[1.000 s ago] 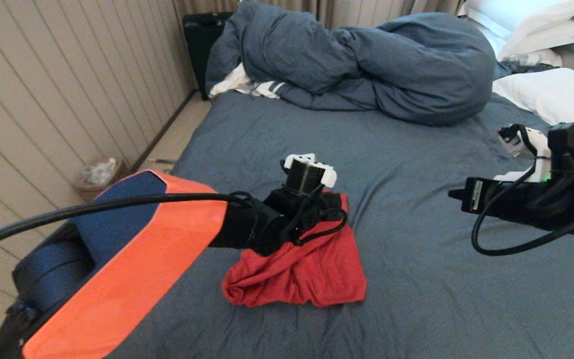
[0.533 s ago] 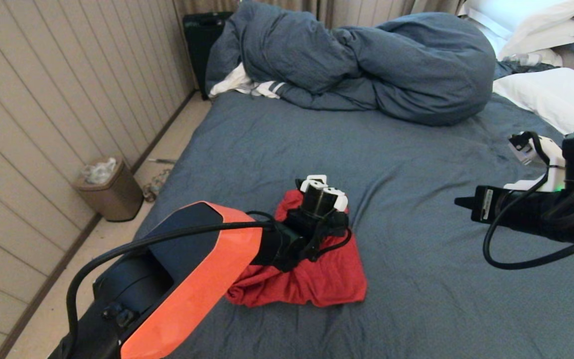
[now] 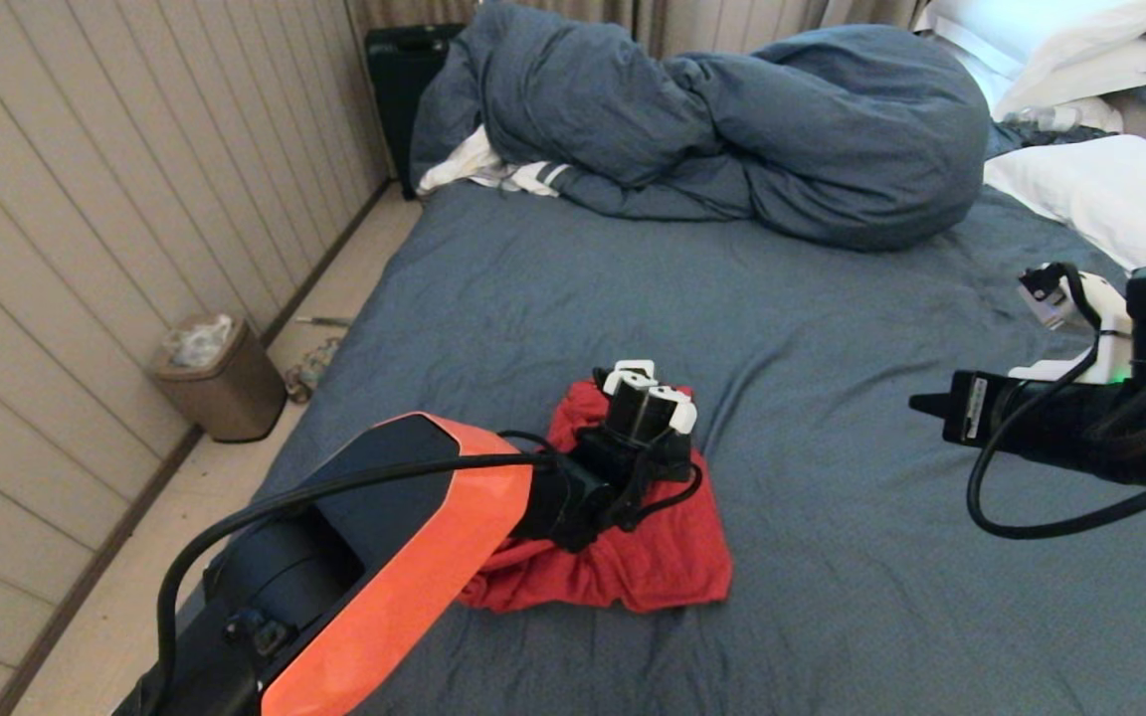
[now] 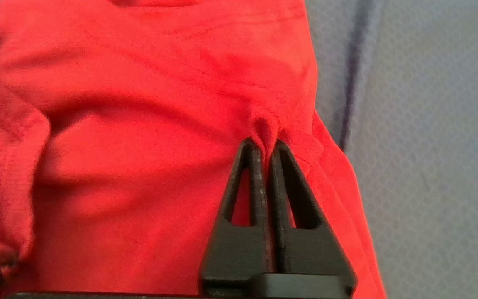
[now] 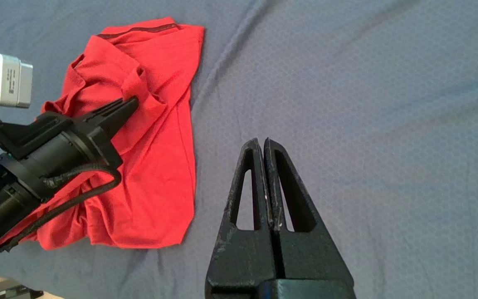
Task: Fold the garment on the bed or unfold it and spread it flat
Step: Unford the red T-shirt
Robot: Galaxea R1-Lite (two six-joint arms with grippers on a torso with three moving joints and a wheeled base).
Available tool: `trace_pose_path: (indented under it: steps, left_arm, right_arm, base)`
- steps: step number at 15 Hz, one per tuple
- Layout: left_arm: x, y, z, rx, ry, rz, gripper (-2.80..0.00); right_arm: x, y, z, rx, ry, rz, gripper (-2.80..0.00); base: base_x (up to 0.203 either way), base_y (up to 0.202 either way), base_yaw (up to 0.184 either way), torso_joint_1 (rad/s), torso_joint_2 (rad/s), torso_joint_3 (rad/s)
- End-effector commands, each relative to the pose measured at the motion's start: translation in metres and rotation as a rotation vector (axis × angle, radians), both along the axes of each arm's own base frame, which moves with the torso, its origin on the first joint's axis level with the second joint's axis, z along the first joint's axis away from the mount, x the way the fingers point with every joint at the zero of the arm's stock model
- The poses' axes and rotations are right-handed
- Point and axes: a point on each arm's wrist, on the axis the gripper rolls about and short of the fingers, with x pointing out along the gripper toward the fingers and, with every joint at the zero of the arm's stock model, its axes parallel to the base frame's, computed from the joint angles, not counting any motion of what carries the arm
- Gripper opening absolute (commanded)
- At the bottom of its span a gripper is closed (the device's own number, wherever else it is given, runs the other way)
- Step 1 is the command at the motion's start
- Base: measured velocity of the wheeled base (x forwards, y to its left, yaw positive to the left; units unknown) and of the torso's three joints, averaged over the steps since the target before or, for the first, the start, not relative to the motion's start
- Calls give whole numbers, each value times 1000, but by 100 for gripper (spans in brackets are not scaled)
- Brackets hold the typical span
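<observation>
Down near the front of the bed (image 3: 832, 328), on its wrinkled blue-grey sheet, we see the red T-shirt (image 3: 653, 567) lying crumpled in a loose heap, well short of the bunched duvet (image 3: 732, 129) and the white pillows (image 3: 1100, 189) at the far end. Our left gripper (image 4: 267, 143) is down on the shirt with its two black fingers (image 4: 253, 178) pressed together, and we see a small ridge of red fabric pinched between their tips, close to the shirt's edge beside the bare sheet. Our right gripper (image 5: 262, 143) hangs above bare sheet off to the shirt's right, apart from it, its jaws closed flat against each other with nothing between them. On the floor to the left of the bed we see a small waste bin (image 3: 215, 383) by the panelled wall.
</observation>
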Motion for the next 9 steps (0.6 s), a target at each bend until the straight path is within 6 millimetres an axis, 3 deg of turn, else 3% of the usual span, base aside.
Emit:
trace_pose_path:
  steps: [1, 5, 9]
  left_arm:
    - [0, 1, 9, -13, -11, 5, -280]
    - [15, 26, 47, -58, -66, 85, -280]
    - [29, 83, 97, -90, -111, 201, -280]
  right_arm:
    - [0, 0, -1, 1, 3, 1, -280]
    - [-1, 2, 3, 3, -14, 15, -280]
    - [-9, 3, 8, 2, -34, 23, -280]
  base:
    - [0, 0, 0, 0, 0, 0]
    - [0, 0, 0, 0, 0, 0]
    - [0, 0, 0, 0, 0, 0]
